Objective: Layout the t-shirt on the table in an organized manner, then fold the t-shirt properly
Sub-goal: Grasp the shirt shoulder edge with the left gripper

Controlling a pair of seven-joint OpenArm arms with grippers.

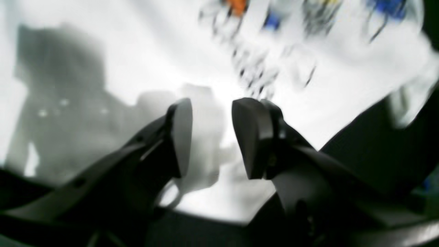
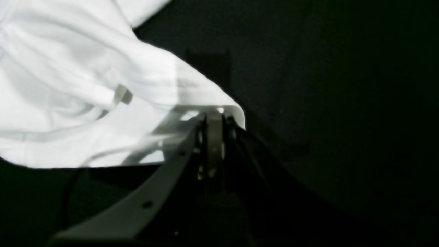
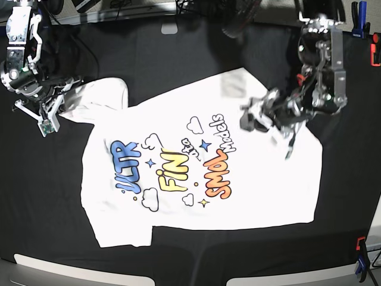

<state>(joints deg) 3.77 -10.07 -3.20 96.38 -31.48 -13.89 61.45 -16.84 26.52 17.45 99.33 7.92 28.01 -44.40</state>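
Note:
The t-shirt (image 3: 178,208) lies print side up on the black table (image 3: 178,53), mostly spread, with its letters facing the right side. My right gripper (image 2: 214,118) is shut on a white edge of the t-shirt (image 2: 85,85); in the base view it (image 3: 64,95) holds the upper left sleeve. My left gripper (image 1: 212,137) is open and empty, hovering over the t-shirt (image 1: 154,51) near the print, blurred; in the base view it (image 3: 253,116) is over the shirt's upper right part.
Red and blue clamps (image 3: 375,55) hold the black cloth at the right edge, and one more (image 3: 360,262) sits at the bottom right. Cables and clutter line the far edge. Bare black table surrounds the shirt.

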